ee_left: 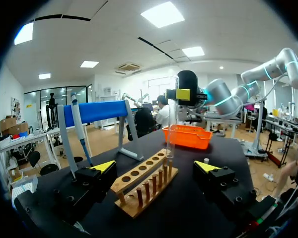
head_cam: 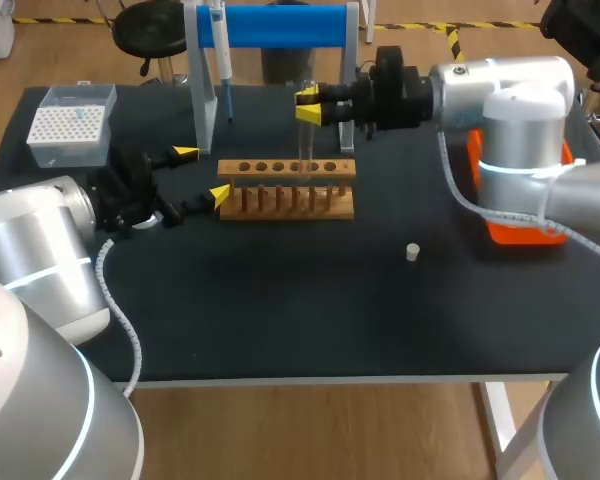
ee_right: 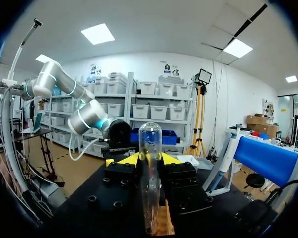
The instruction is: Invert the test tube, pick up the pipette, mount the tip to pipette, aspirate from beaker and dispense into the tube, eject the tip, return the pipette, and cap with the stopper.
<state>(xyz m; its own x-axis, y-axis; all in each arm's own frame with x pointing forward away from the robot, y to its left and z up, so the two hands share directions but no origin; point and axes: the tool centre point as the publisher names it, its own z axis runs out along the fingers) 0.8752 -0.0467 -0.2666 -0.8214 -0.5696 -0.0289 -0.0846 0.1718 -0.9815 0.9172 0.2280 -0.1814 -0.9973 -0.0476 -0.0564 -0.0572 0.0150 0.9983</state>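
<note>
Pinching the test tube (head_cam: 306, 130) upright, the right jaws sit in the upper middle of the head view, one yellow fingertip (head_cam: 307, 97) on each side of the glass. The right arm (head_cam: 500, 95) comes in from the upper right. The tube's lower end is at the top board of the wooden rack (head_cam: 287, 188), near its right end; cannot tell if it is in a hole. In the right wrist view the tube (ee_right: 150, 183) runs between the fingers, rounded end out past the tips.

The left jaws are spread and hold nothing, left of centre in the head view, with the nearer fingertip (head_cam: 220, 195) just beside the rack's left end. In the left wrist view the rack (ee_left: 144, 183) lies ahead, between the two fingers, with the tube (ee_left: 172, 124) standing at its far end.

The pipette (head_cam: 220, 60) hangs on the blue stand (head_cam: 280, 25) at top centre. The tip box (head_cam: 72, 125) is at upper left. The white stopper (head_cam: 412, 252) lies alone on the counter (head_cam: 280, 300), right of centre. An orange tray (head_cam: 520, 230) at the right is partly hidden by the right arm.
</note>
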